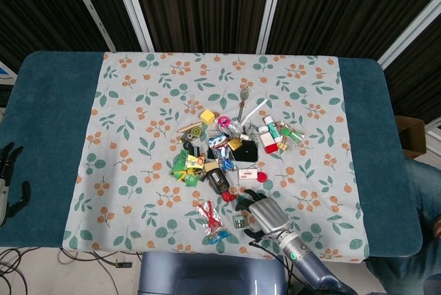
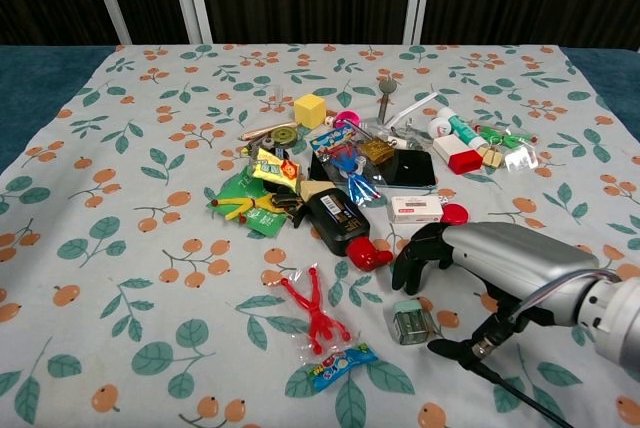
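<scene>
Palm down with fingers spread and holding nothing, the right robot hand hovers over the floral-clothed desk, fingertips just above the small grey-green block lying beside the red figure, while the left robot hand rests open, far off.

Right hand hovers low, just right of centre near the bottom edge, fingers spread over a small clear box. Just left lies a red stretchy figure; above, a black bottle with a red cap. Left hand sits at the far left edge.
</scene>
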Available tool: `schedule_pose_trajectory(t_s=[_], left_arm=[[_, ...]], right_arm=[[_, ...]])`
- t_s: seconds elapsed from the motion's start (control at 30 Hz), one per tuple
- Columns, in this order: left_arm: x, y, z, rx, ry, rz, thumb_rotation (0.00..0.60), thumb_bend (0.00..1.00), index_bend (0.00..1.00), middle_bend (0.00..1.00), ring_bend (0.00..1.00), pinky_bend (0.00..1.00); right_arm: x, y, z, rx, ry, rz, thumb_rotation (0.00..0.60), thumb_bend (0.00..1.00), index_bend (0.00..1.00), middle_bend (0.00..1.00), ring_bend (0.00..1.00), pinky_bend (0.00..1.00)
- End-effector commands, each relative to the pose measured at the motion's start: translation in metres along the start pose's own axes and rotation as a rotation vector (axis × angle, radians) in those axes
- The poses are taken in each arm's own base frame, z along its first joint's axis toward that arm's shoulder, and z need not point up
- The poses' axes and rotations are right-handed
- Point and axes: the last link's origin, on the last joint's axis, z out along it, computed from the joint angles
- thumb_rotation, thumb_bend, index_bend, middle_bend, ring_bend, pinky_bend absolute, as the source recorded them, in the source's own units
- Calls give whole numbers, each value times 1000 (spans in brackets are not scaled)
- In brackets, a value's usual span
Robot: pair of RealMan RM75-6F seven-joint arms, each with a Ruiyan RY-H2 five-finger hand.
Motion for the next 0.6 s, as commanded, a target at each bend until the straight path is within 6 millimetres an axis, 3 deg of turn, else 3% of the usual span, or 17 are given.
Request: schedule_pose_trajectory(t_s=[0.03, 0.6], left_arm=[[0, 0, 0, 1, 0, 0, 600, 562, 57, 0, 0, 63], [0, 0, 0, 5, -2, -4, 600, 562, 59, 0, 0, 87]], right_arm=[[-1, -1, 0, 4, -1, 2, 600, 314, 381, 418, 142, 229], [-7, -9, 1, 26, -7, 7, 600, 344, 426, 461, 173, 229]])
